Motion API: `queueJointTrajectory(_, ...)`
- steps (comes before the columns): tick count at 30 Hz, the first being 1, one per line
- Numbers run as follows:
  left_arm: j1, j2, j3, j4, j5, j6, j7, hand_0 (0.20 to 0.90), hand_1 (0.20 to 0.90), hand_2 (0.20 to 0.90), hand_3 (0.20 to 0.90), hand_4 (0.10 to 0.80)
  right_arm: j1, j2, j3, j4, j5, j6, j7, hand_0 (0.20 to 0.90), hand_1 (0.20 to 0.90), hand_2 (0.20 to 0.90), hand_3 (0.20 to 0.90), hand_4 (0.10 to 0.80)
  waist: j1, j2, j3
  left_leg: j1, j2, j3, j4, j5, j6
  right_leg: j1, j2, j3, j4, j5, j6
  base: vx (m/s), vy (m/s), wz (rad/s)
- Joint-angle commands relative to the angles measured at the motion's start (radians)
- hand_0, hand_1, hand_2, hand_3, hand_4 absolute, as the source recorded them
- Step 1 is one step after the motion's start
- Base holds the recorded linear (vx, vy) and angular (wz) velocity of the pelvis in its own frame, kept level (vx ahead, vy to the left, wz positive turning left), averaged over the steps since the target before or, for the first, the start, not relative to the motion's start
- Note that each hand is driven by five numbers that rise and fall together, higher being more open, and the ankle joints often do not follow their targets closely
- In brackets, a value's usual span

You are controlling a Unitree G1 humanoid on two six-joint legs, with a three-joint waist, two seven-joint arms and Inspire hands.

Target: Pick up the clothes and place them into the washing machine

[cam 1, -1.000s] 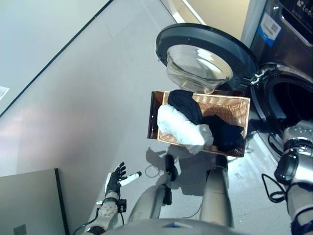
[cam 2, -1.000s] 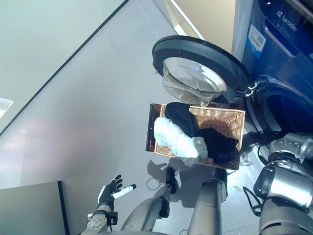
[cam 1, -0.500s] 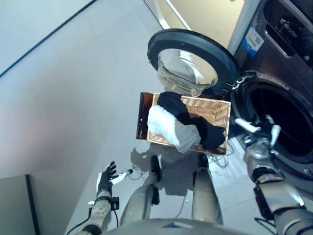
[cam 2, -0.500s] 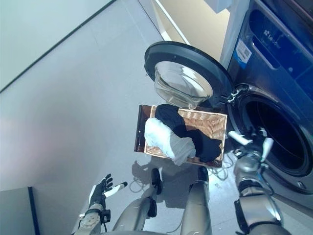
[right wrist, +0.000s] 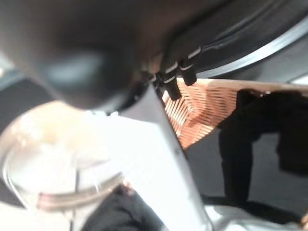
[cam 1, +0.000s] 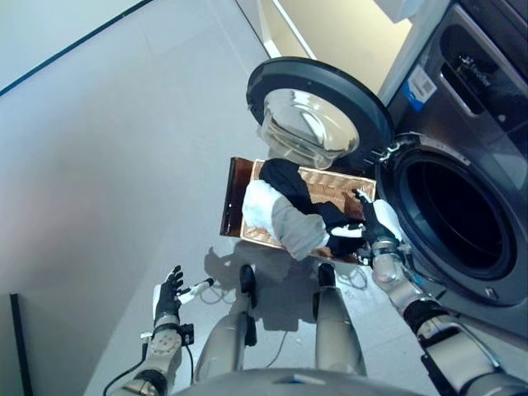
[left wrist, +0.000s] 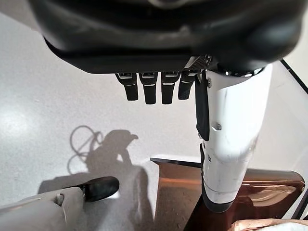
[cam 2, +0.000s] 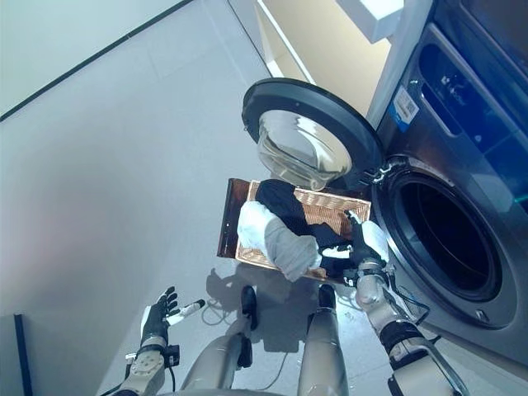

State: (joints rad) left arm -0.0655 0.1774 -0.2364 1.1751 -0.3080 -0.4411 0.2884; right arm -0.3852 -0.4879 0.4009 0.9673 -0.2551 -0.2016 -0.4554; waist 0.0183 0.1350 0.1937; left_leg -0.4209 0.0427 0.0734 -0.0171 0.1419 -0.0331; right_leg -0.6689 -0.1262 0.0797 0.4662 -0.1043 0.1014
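A shallow wicker basket (cam 1: 330, 181) rests on a low dark brown box (cam 1: 233, 194) in front of the washing machine (cam 1: 487, 124). It holds black clothes (cam 1: 285, 177) and a white-grey garment (cam 1: 272, 216). My right hand (cam 1: 376, 227) is open over the basket's right end, next to the black cloth (cam 1: 337, 219), and holds nothing. Its wrist view shows the wicker weave (right wrist: 202, 103) and black cloth (right wrist: 255, 125) past the fingers (right wrist: 173, 79). My left hand (cam 1: 169, 289) hangs open and empty low on the left, over the floor; its fingers (left wrist: 144, 86) are straight.
The machine's round door (cam 1: 318, 115) stands open above the basket's far side. The dark drum opening (cam 1: 450, 210) lies just right of my right hand. Grey floor (cam 1: 107, 165) spreads to the left. The brown box (left wrist: 178, 192) also shows in the left wrist view.
My right hand has moved left from in front of the drum opening to over the basket's right end. The camera has shifted. The left hand stays idle.
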Motion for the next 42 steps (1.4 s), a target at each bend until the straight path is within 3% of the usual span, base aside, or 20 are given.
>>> queueJointTrajectory(1, -0.013, 0.084, 0.054, 0.019, 0.032, -0.037, 0.043, 0.9, 0.9, 0.9, 0.9, 0.8, -0.089, -0.046, 0.06, 0.016, -0.155, 0.021, -0.045, 0.9, 0.9, 0.9, 0.9, 0.8, 0.02, -0.038, -0.021, -0.009, -0.04, -0.005, 0.059, -0.069, -0.025, 0.132, -0.005, -0.022, -0.338, 0.182, -0.022, -0.018, 0.003, 0.07)
queueJointTrajectory(19, -0.026, 0.084, 0.038, -0.042, 0.027, -0.029, 0.03, 0.9, 0.9, 0.9, 0.9, 0.8, -0.291, -0.086, 0.139, 0.247, -0.192, 0.071, -0.045, 0.9, 0.9, 0.9, 0.9, 0.8, 0.061, -0.011, 0.026, -0.059, -0.051, -0.018, 0.079, -0.06, -0.021, 0.09, -0.013, -0.025, -0.322, 0.194, -0.027, -0.013, 0.004, 0.05)
queueJointTrajectory(36, -0.036, 0.103, 0.062, -0.032, 0.037, -0.012, 0.04, 0.9, 0.9, 0.9, 0.9, 0.8, -0.267, 0.025, 0.12, 0.303, -0.099, 0.068, -0.017, 0.9, 0.9, 0.9, 0.9, 0.8, 0.074, -0.027, 0.054, -0.103, -0.059, -0.029, 0.117, -0.07, -0.012, 0.07, -0.02, -0.033, -0.312, 0.196, -0.031, -0.01, 0.005, 0.03)
queueJointTrajectory(42, -0.028, 0.11, 0.062, -0.059, 0.028, -0.019, 0.038, 0.9, 0.9, 0.9, 0.9, 0.8, -0.29, 0.02, 0.127, 0.313, -0.107, 0.077, -0.023, 0.9, 0.9, 0.9, 0.9, 0.8, 0.081, -0.018, 0.082, -0.138, -0.069, -0.029, 0.143, -0.075, -0.002, 0.037, -0.025, -0.022, -0.296, 0.201, -0.031, -0.056, 0.034, 0.0)
